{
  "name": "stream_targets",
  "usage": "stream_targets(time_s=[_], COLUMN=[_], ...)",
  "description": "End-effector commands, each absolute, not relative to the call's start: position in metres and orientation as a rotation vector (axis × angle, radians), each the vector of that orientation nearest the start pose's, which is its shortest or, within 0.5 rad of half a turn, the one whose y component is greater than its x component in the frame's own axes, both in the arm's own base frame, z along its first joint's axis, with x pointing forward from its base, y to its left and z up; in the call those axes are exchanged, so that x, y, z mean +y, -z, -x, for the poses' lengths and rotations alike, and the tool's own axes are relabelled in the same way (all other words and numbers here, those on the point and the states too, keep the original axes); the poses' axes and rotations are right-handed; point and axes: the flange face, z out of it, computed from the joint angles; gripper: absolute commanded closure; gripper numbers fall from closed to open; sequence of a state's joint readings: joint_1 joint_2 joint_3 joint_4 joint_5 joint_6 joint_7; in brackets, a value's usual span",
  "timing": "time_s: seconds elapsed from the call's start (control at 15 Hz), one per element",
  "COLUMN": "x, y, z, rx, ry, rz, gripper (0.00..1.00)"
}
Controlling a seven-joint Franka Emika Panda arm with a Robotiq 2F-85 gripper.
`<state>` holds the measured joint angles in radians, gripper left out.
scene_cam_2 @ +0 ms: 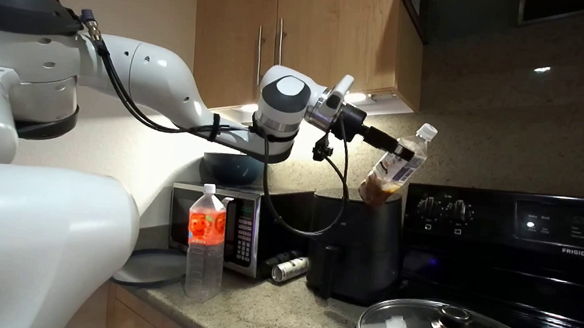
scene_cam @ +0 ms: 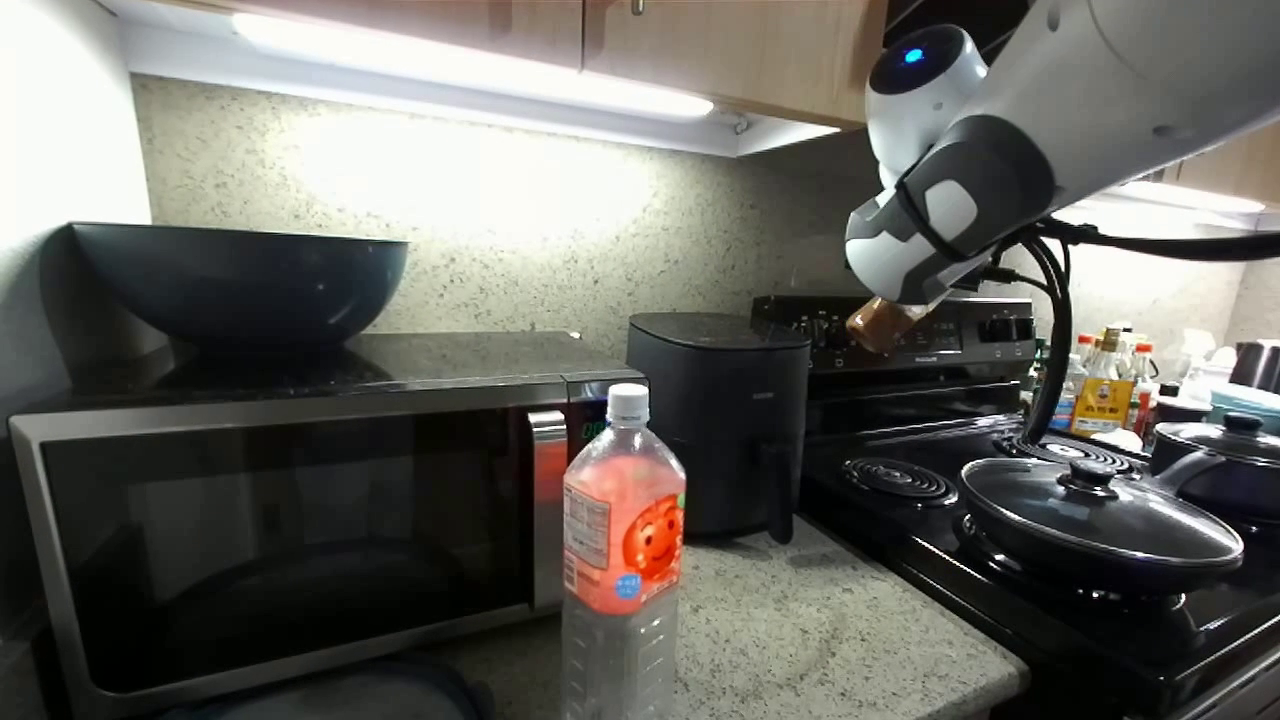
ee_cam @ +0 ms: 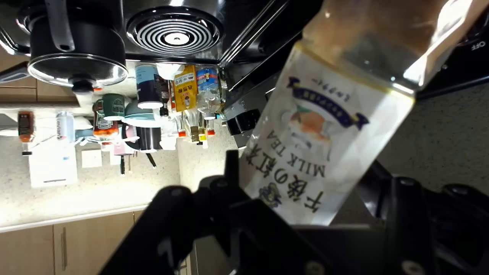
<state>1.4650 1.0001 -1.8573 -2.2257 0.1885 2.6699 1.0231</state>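
Note:
My gripper (scene_cam_2: 403,151) is shut around a clear plastic milk tea bottle (scene_cam_2: 382,185) with a white label and a white cap. The bottle is tilted in the air with its cap end up and brown liquid at its base. In the wrist view the label (ee_cam: 317,126) fills the space between the fingers (ee_cam: 301,175). In an exterior view only the bottle's brown lower end (scene_cam: 880,325) shows below the wrist, which hides the rest. A tall clear bottle with an orange label (scene_cam: 625,520) stands upright on the counter; it also shows in an exterior view (scene_cam_2: 207,228).
A black air fryer (scene_cam_2: 354,243) stands between the microwave (scene_cam: 300,540) and the stove. A dark bowl (scene_cam: 240,290) sits on the microwave. A pan with a glass lid (scene_cam: 1100,520) and a pot (ee_cam: 76,49) are on the stove. A can (scene_cam_2: 290,269) lies on the counter.

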Motion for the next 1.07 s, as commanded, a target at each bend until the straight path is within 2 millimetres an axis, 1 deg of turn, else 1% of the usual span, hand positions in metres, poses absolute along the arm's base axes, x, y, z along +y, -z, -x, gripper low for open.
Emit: stream_targets(time_s=[0.0, 0.33, 0.6, 0.8, 0.87, 0.93, 1.0], x=[-0.063, -0.056, -0.052, -0.059, -0.062, -0.053, -0.055], y=[-0.507, -0.463, -0.435, -0.410, -0.407, -0.406, -0.401], z=[-0.542, -0.560, -0.570, -0.574, -0.574, -0.573, -0.574], rx=[-1.372, -1.348, -1.307, -1.296, -1.294, -1.312, -1.312], ry=[-1.213, -1.078, -1.012, -0.933, -0.914, -0.964, -0.954], rz=[-1.878, -1.913, -1.962, -1.976, -1.970, -1.954, -1.954], gripper=[0.52, 0.52, 0.52, 0.52, 0.52, 0.52, 0.27])
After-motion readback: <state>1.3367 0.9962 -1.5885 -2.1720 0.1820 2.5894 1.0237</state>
